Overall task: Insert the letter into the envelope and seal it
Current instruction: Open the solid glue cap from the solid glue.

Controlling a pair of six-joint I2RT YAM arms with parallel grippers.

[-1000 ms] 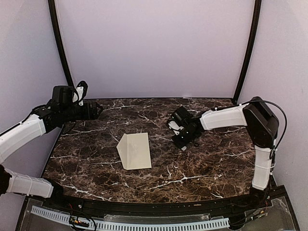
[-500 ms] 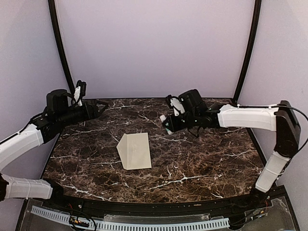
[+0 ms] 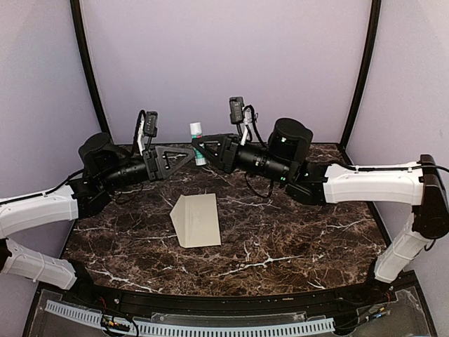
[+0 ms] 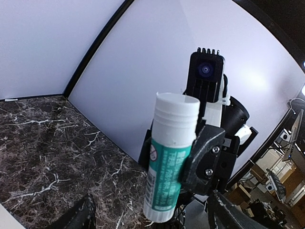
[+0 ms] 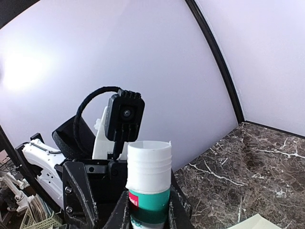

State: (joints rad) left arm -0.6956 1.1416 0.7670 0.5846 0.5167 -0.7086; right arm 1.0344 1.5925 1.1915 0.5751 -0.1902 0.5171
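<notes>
Envelope (image 3: pixel 198 221) lies mid-bench (image 3: pixel 302 239); letter unseen, probably inside. Sealing remains. Right gripper (image 3: pixel 203 148) pinches glue stick (image 3: pixel 197 136); left gripper (image 3: pixel 184 154) spread.

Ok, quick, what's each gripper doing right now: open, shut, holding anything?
Left gripper: open, holding nothing.
Right gripper: closed on the glue stick, which stands upright in the air.
</notes>
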